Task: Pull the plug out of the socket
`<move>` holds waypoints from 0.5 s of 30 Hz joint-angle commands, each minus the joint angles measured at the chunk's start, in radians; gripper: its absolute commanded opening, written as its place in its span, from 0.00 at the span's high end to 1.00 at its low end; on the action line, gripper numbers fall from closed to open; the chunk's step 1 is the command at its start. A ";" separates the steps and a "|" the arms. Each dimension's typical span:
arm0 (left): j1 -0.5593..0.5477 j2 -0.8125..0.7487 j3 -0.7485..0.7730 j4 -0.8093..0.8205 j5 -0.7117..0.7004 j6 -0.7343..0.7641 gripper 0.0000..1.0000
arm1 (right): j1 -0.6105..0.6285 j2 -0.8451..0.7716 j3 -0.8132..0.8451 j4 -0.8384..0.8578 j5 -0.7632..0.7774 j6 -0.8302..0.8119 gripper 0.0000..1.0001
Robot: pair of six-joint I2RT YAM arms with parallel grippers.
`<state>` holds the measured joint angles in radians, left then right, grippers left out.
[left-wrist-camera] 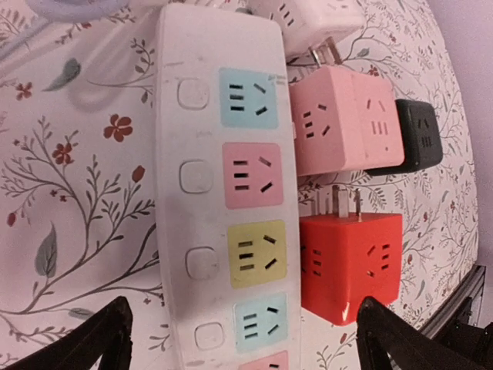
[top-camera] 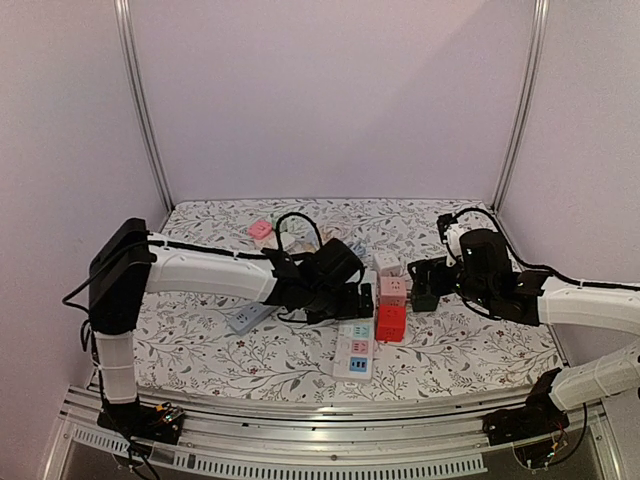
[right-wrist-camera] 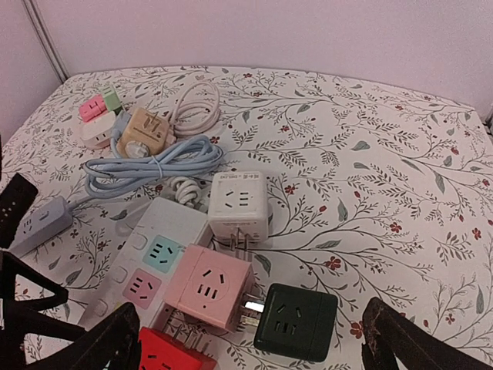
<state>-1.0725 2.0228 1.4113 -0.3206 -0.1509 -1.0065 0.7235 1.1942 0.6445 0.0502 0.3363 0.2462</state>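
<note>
A pink cube socket [right-wrist-camera: 208,285] and a black cube plug [right-wrist-camera: 296,320] lie joined, with shiny prongs [right-wrist-camera: 254,308] showing in the gap between them. They lie beside a white power strip [right-wrist-camera: 154,254] with coloured outlets. My right gripper [right-wrist-camera: 254,351] is open, its fingers wide on either side, just short of the black cube. My left gripper [left-wrist-camera: 246,347] is open over the strip [left-wrist-camera: 208,177], with a red cube [left-wrist-camera: 350,266] by its right finger. The pink cube [left-wrist-camera: 339,119] and black cube [left-wrist-camera: 420,135] also show in the left wrist view. In the top view both grippers [top-camera: 345,298] [top-camera: 425,290] flank the cubes.
A white cube [right-wrist-camera: 239,202] lies behind the pink one, its prongs free. A blue cable coil [right-wrist-camera: 154,166], a beige adaptor [right-wrist-camera: 142,131] and small pink and green adaptors [right-wrist-camera: 96,106] lie at the back left. A grey-blue strip [top-camera: 250,318] lies partly under the left arm.
</note>
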 commanded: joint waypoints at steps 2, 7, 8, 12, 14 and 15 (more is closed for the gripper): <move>-0.006 -0.186 -0.041 -0.133 -0.101 0.118 0.00 | -0.006 -0.001 0.009 -0.011 0.009 -0.003 0.01; 0.062 -0.377 -0.099 -0.251 -0.063 0.258 0.00 | -0.005 -0.024 0.005 -0.014 -0.001 0.024 0.01; 0.084 -0.411 -0.099 -0.296 -0.049 0.299 0.00 | -0.006 -0.026 0.007 -0.014 -0.007 0.037 0.01; 0.183 -0.524 -0.077 -0.477 -0.074 0.469 0.01 | 0.007 -0.004 0.054 -0.079 -0.059 0.053 0.03; 0.260 -0.565 -0.080 -0.528 -0.031 0.543 0.00 | 0.035 0.015 0.101 -0.171 -0.063 0.056 0.03; 0.306 -0.587 -0.084 -0.545 -0.010 0.572 0.00 | 0.058 0.029 0.126 -0.204 -0.056 0.054 0.03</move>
<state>-0.8948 1.4979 1.3342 -0.6743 -0.2085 -0.6346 0.7334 1.1950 0.6769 -0.0128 0.3023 0.2798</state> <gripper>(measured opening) 0.995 0.970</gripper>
